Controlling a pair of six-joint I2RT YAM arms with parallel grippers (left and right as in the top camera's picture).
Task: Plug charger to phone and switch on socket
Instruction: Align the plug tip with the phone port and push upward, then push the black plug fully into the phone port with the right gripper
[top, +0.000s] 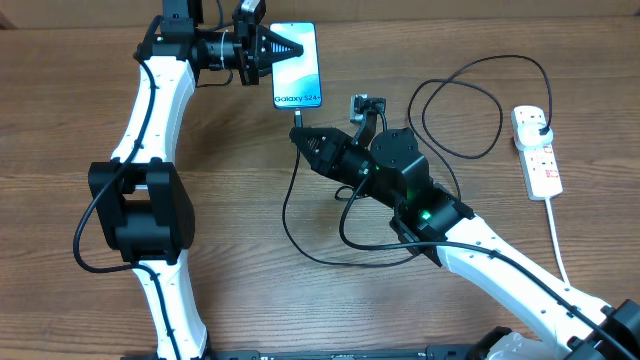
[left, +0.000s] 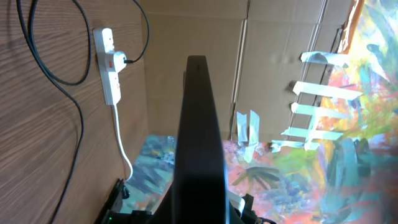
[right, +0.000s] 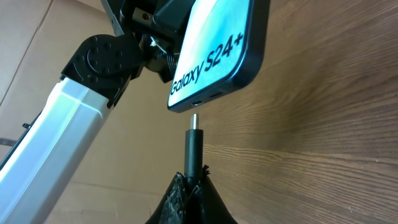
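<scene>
The phone (top: 300, 70) with a lit blue-white screen reading "Galaxy S24+" is held up above the table's back centre. My left gripper (top: 283, 47) is shut on its far end; in the left wrist view the phone (left: 199, 124) shows edge-on as a dark bar. My right gripper (top: 305, 138) is shut on the charger's black connector (right: 194, 146), its metal tip just below the phone's port (right: 198, 101), a small gap between them. The black cable (top: 470, 110) loops to a white plug in the white socket strip (top: 537, 150), also in the left wrist view (left: 109, 65).
The strip's thick white cord (top: 558, 240) runs toward the front right. Slack black cable (top: 300, 235) loops on the wooden table below my right gripper. A cardboard wall (left: 280, 37) and a colourful painted sheet (left: 348, 155) show beyond the table.
</scene>
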